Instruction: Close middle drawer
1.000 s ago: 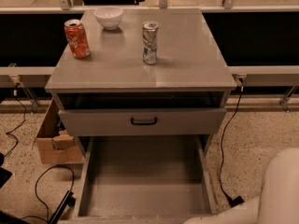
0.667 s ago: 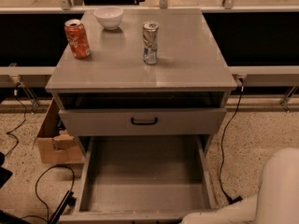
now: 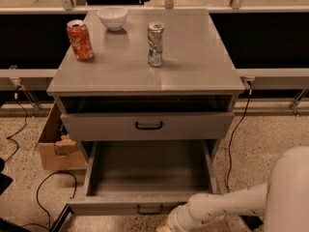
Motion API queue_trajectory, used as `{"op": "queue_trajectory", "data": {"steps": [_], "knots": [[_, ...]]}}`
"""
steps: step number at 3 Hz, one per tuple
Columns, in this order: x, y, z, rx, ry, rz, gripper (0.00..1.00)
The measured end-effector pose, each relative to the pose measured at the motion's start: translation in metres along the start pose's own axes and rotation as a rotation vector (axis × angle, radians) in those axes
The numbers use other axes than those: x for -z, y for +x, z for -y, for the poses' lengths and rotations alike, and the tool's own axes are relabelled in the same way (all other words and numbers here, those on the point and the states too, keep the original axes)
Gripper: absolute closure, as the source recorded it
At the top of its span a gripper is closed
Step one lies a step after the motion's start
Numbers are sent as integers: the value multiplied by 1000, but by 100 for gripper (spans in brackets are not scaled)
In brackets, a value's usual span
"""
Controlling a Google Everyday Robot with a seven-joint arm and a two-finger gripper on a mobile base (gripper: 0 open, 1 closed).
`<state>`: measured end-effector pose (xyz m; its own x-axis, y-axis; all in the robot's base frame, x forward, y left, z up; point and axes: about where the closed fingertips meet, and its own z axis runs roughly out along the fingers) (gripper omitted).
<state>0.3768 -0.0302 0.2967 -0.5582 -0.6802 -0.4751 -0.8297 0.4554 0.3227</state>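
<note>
The middle drawer (image 3: 116,206) is pulled far out below the upper drawer (image 3: 96,127). It shows a plain grey box inside and a small black bar handle (image 3: 149,210) on its front. My white arm (image 3: 227,204) reaches in from the bottom right. My gripper (image 3: 168,224) is at the bottom edge of the view, right in front of the drawer's front panel and just right of its handle. Most of the gripper is cut off by the frame.
On the cabinet top (image 3: 193,66) stand an orange can (image 3: 80,39), a white bowl (image 3: 112,18) and a silver can (image 3: 155,43). A cardboard box (image 3: 53,146) sits on the floor at the left. Cables (image 3: 46,185) lie on the floor on both sides.
The middle drawer has slid partway in: its front, off the bottom edge before, now shows. My arm has reached further left along the drawer front.
</note>
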Motion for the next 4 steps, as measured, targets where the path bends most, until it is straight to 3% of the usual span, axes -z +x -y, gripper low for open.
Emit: {"op": "queue_trajectory", "data": {"steps": [2, 3, 4], "knots": [[35, -56, 79, 2, 94, 25, 100], [35, -56, 79, 2, 94, 26, 100], [30, -60, 103, -4, 121, 37, 100]]}}
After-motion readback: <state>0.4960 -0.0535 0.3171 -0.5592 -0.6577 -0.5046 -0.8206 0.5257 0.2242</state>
